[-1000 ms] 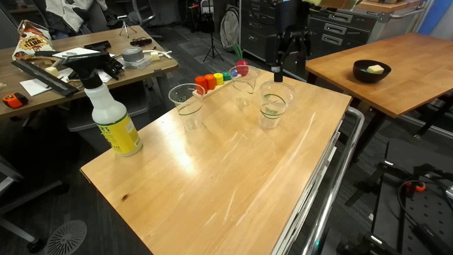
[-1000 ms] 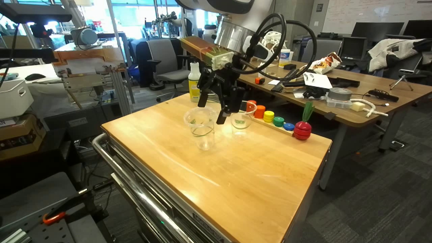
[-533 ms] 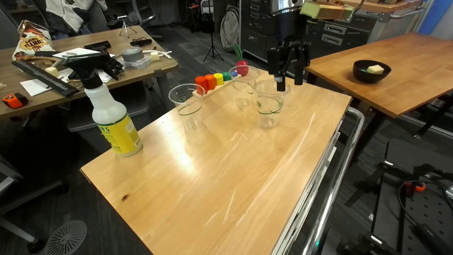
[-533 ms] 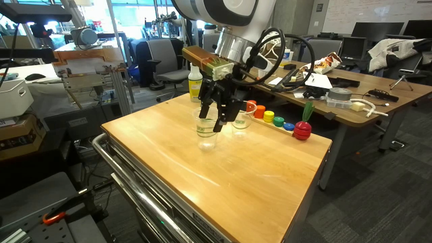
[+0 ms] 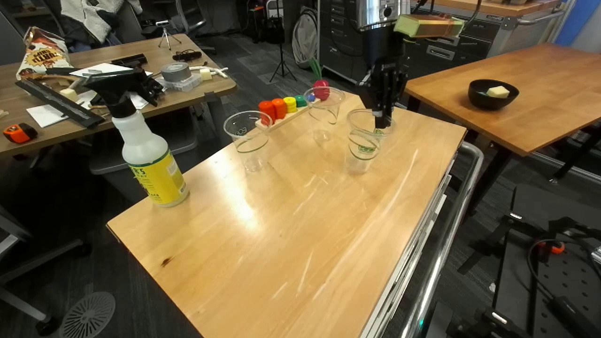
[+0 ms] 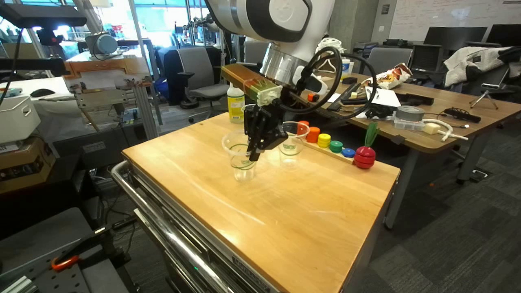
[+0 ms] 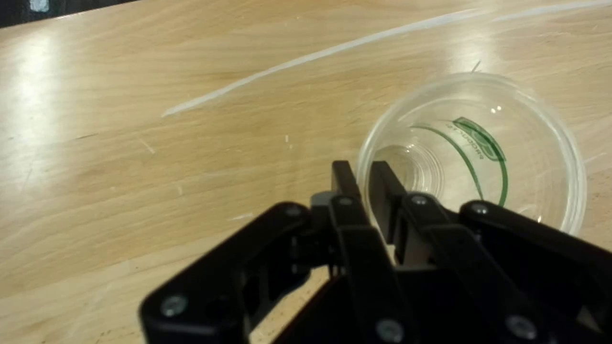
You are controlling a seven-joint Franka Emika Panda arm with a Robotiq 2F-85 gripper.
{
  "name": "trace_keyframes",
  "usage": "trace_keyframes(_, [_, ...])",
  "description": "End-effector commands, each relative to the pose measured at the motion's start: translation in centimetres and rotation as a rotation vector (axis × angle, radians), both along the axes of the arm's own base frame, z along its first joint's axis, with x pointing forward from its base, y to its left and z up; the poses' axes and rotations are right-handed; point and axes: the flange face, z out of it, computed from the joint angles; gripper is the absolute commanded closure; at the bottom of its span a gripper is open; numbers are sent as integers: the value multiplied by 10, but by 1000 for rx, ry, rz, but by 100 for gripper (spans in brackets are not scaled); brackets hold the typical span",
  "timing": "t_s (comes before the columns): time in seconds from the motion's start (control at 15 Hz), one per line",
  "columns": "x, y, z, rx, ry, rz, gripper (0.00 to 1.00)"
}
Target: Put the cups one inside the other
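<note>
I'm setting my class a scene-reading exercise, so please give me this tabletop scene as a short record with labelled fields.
Surface: wooden tabletop
Cup A: clear, at the gripper
Cup B: clear, nearest the spray bottle
Cup C: clear, nearest the radish toy
Nesting: A, B and C are apart
Gripper: in the wrist view, fingertips either side of Cup A's rim; whether they pinch it is unclear
Coloured discs: in a row, leading to the radish toy
</note>
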Motion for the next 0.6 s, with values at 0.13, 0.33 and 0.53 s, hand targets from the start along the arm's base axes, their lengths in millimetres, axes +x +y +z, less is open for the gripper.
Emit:
trace_keyframes(0.13, [8, 3, 10, 26, -7, -52, 99])
trace_keyframes(0.33, [1, -6, 27, 32, 43, -113, 98])
trace_keyframes(0.53, [-13, -17, 61, 49, 130, -134, 98])
